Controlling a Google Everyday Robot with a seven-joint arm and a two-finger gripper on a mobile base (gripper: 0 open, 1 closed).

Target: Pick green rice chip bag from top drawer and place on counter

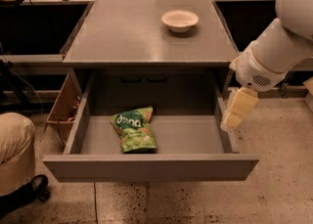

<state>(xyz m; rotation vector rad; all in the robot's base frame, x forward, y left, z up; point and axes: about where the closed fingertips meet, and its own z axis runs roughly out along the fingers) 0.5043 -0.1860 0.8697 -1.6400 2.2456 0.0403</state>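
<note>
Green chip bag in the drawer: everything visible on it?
The green rice chip bag is a small, crinkled, glossy packet with white lettering near its top and pale chips pictured below. It lies flat on the floor of the open top drawer, left of centre, near the front panel. Nothing grips it; the gripper hangs above the drawer's right wall.

single view | high, near, facing counter front-on | pincer at right

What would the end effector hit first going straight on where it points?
Probably the top drawer's right wall: the end effector hangs just above it, pointing down. Depth is unclear; it could reach the drawer floor instead.
</note>
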